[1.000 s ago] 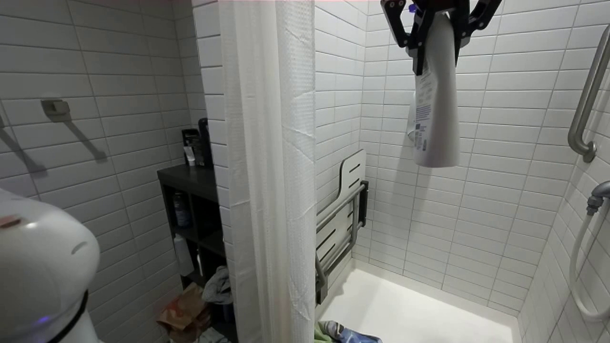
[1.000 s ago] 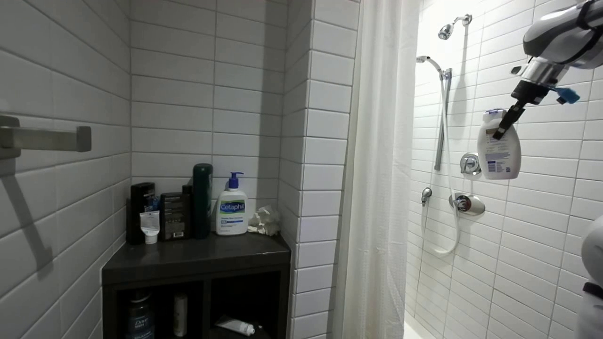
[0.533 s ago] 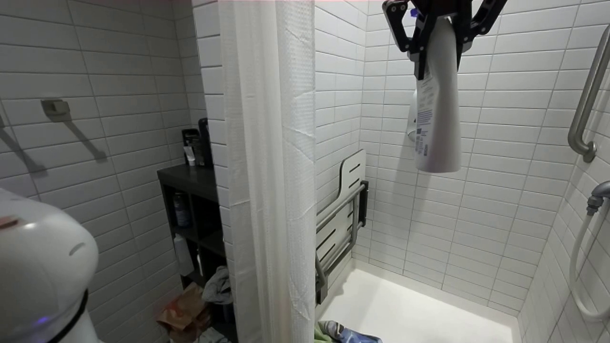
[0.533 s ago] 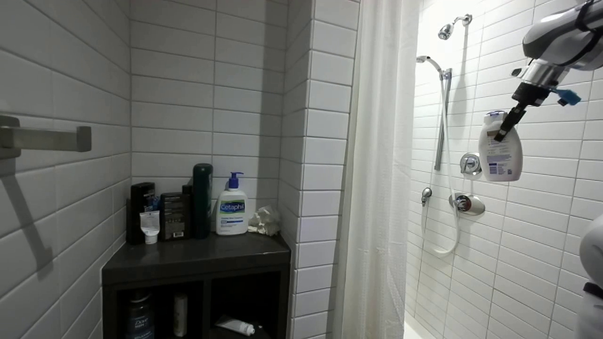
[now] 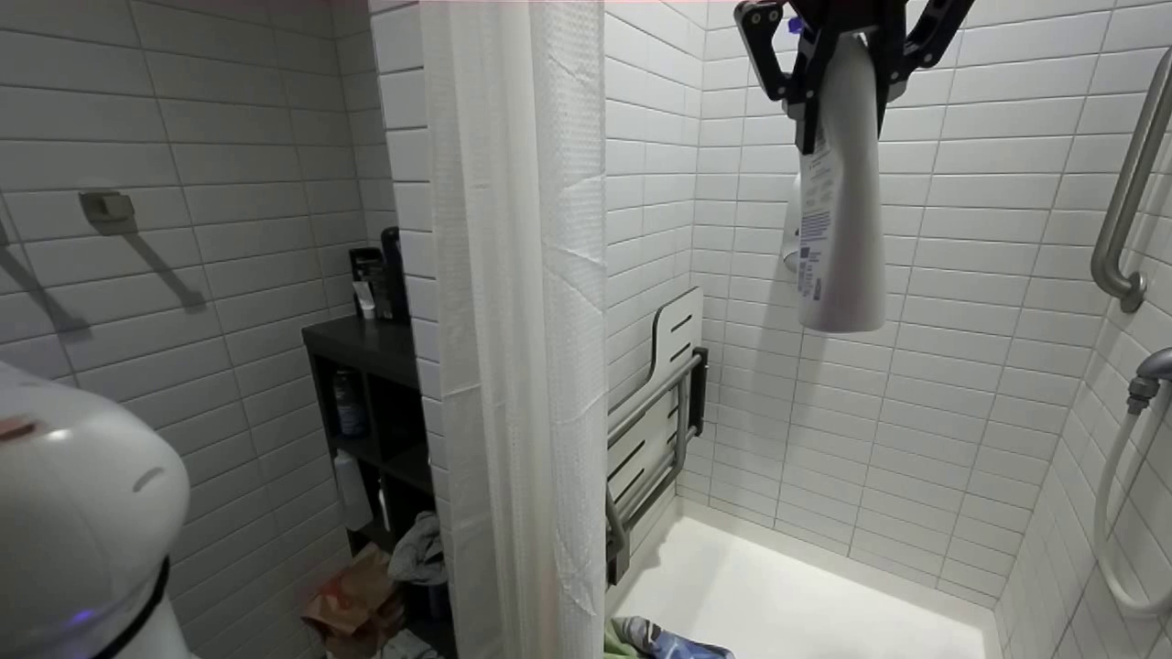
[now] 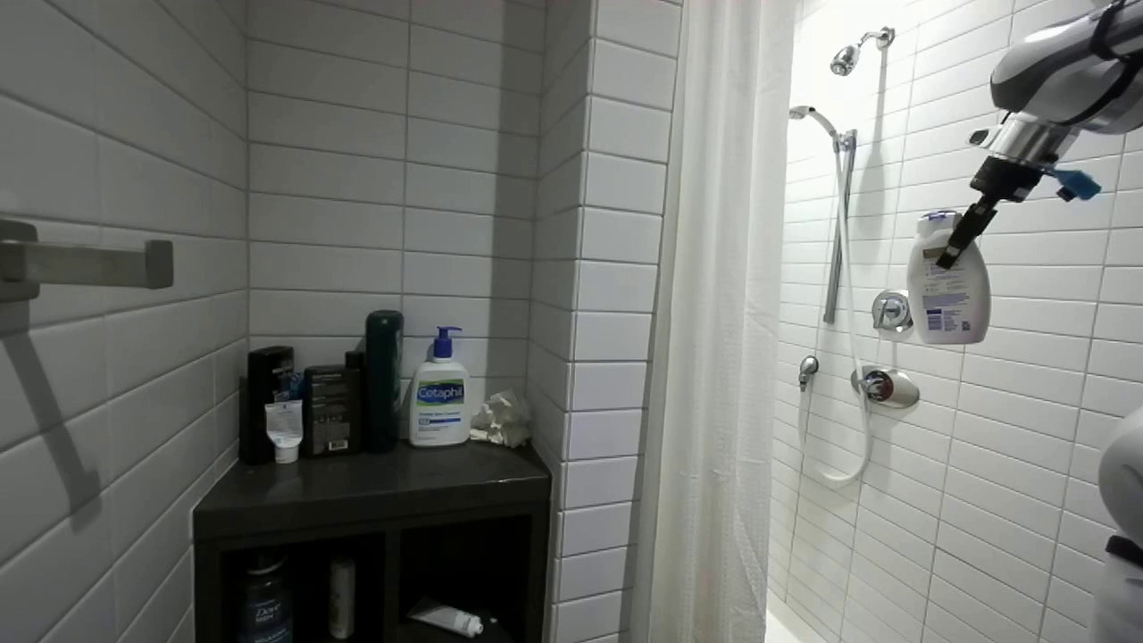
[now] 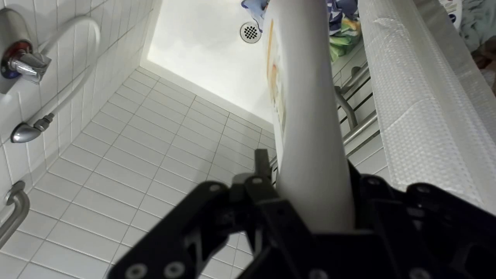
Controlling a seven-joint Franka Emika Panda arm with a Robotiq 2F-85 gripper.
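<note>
A white flat-sided bottle (image 5: 841,265) with small print on its back label hangs in the air inside the shower, nearly upright. My gripper (image 5: 843,135) is shut on its upper part, one finger on each broad face as seen in this exterior view. In an exterior view the same bottle (image 6: 949,304) shows its wide labelled back and a purple-blue top, with the gripper (image 6: 948,259) reaching down from the upper right. From the wrist view, the bottle (image 7: 306,85) runs out from between the dark fingers (image 7: 262,161); its base is cut off by the frame's top.
A white shower curtain (image 5: 513,320) hangs beside the bottle. A folded shower seat (image 5: 682,394) and a grab bar (image 5: 1126,183) are on the walls. Cloths (image 5: 678,639) lie on the shower floor. The dark shelf (image 6: 375,491) carries a Cetaphil pump bottle (image 6: 439,406) and several dark bottles.
The gripper and the held bottle have come down slightly since one second ago. Over the last half second nothing visibly moves.
</note>
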